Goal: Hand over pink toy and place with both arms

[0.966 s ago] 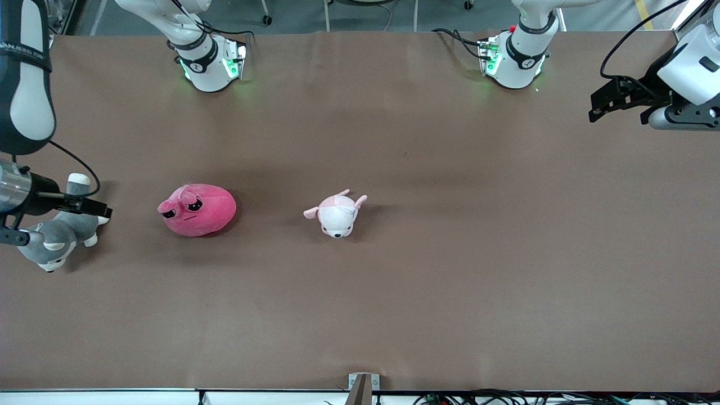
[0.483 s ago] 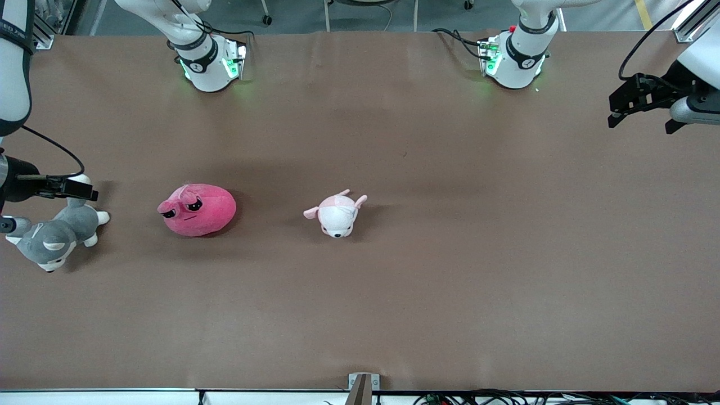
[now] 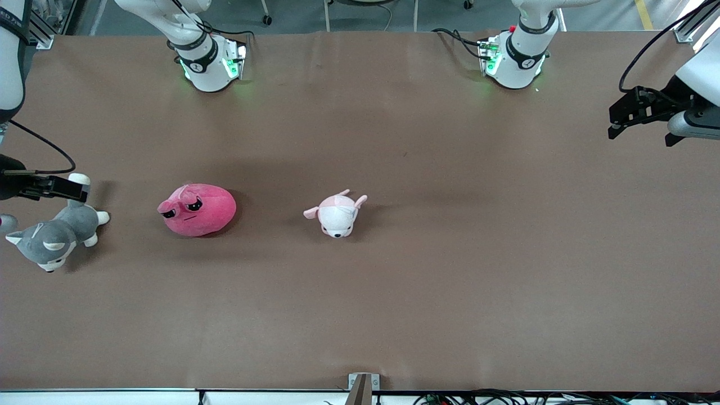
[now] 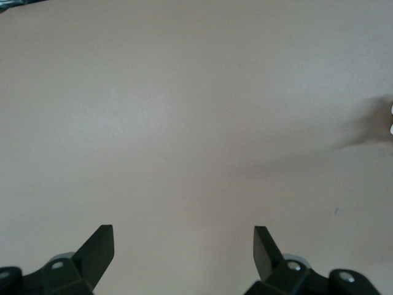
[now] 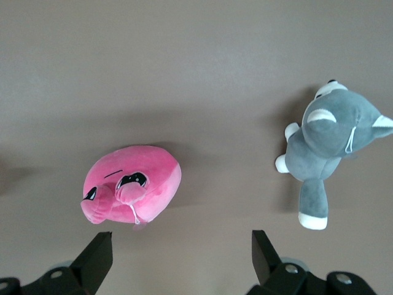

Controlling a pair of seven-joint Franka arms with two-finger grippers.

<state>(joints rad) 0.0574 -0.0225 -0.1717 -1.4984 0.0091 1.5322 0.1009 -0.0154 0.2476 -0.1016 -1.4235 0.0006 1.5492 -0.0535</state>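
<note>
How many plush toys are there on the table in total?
3. The pink toy lies between the grey husky plush, at the right arm's end of the table, and the pale pink puppy plush, near the middle. None seems hidden.

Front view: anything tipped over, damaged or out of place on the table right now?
Nothing stands out. The pink toy, the puppy plush and the husky plush lie apart on the table, all intact. Right pincer hangs open over the husky's tail; left pincer is open over bare table.
</note>
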